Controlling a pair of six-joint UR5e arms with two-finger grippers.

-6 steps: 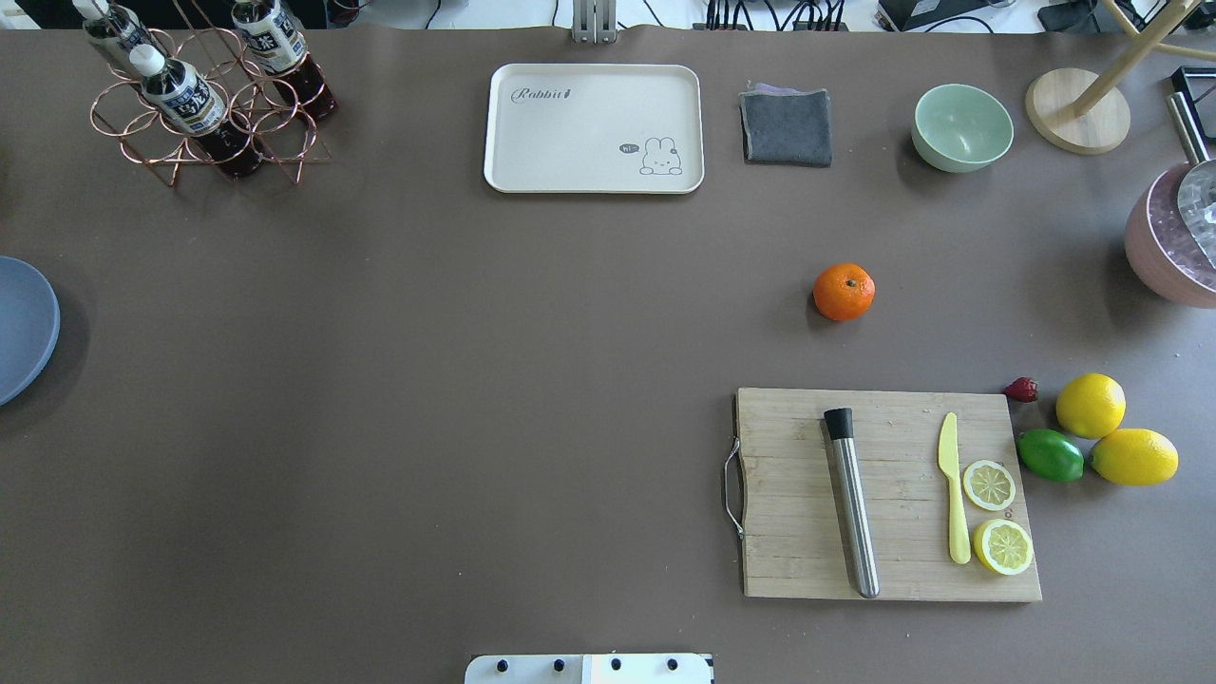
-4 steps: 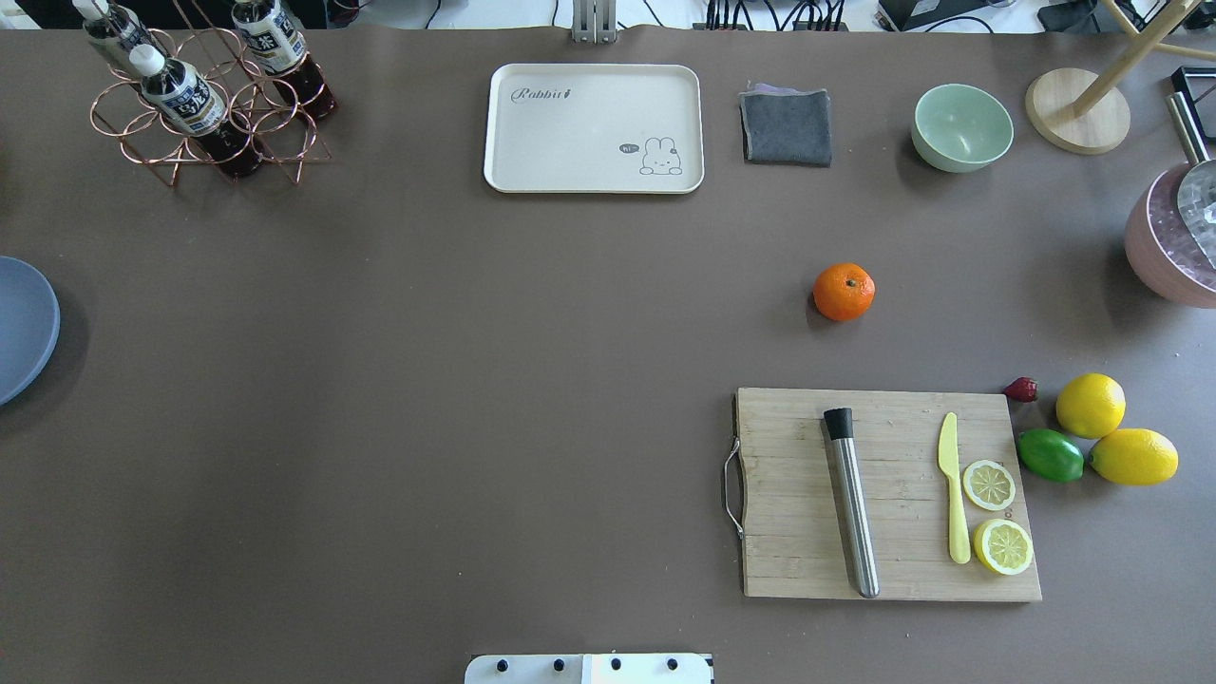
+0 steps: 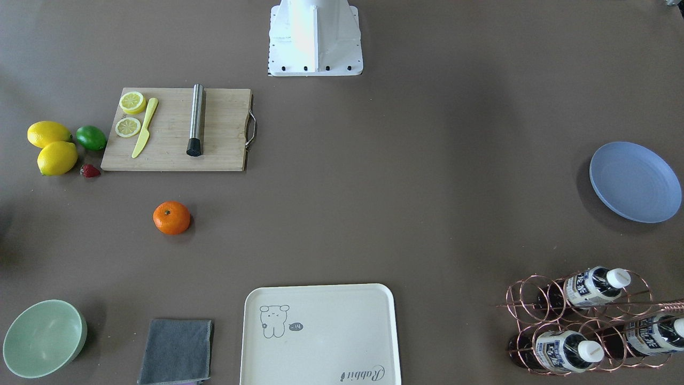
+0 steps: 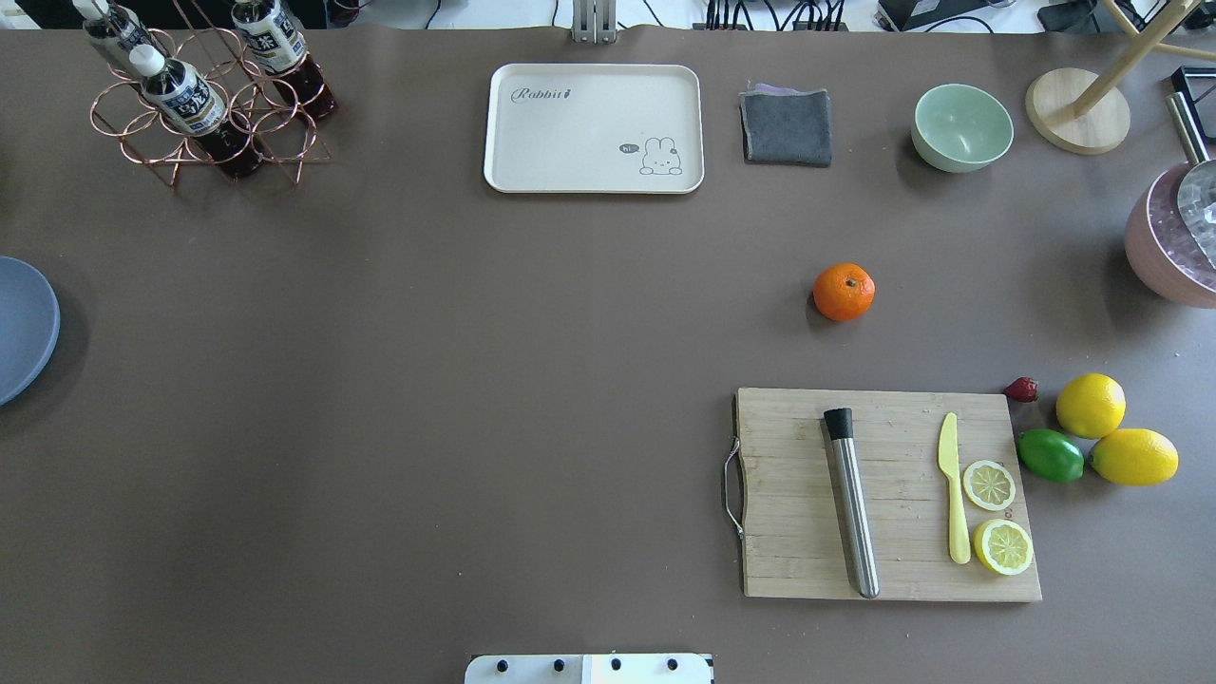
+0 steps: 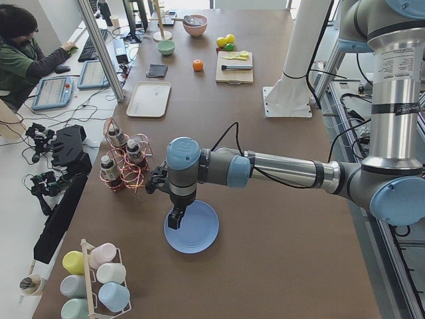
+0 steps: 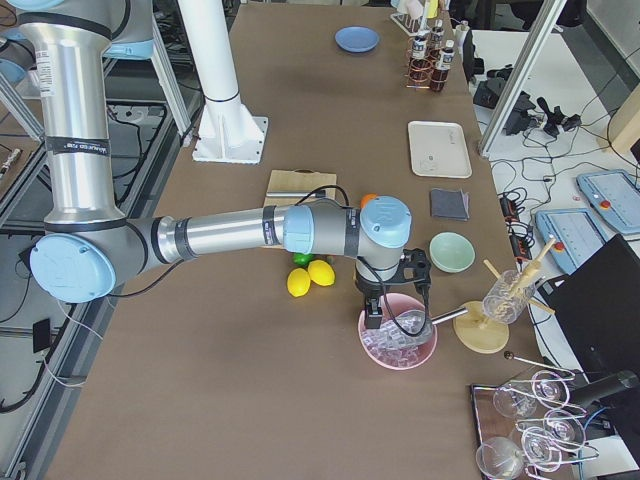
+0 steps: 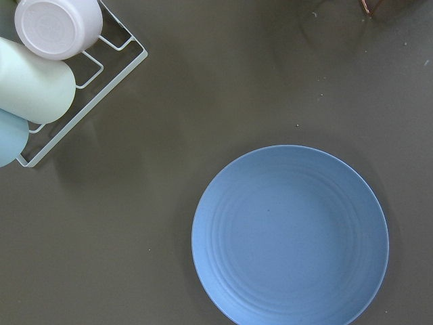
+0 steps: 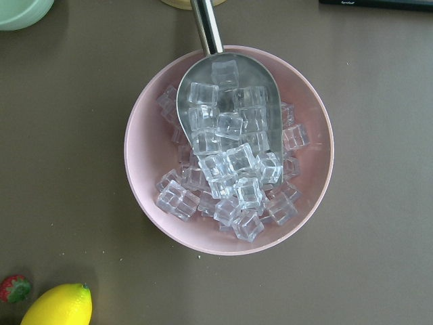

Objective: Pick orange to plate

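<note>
The orange (image 4: pixel 844 292) lies alone on the brown table, just beyond the cutting board (image 4: pixel 888 494); it also shows in the front view (image 3: pixel 171 217). The blue plate (image 3: pixel 635 181) rests empty at the table's left end and shows in the left wrist view (image 7: pixel 291 233). My left gripper (image 5: pixel 174 218) hangs over that plate's edge, far from the orange. It shows only in the left side view, so I cannot tell whether it is open. My right gripper (image 6: pixel 372 318) hovers above a pink bowl of ice (image 8: pixel 229 149). Its state cannot be told either.
Two lemons (image 4: pixel 1091 406), a lime (image 4: pixel 1051 455) and a strawberry (image 4: pixel 1021 389) sit right of the board. It carries a steel muddler, a yellow knife and lemon slices. At the far edge stand a cream tray (image 4: pixel 594 128), grey cloth (image 4: pixel 787 126), green bowl (image 4: pixel 961 127) and bottle rack (image 4: pixel 204 90).
</note>
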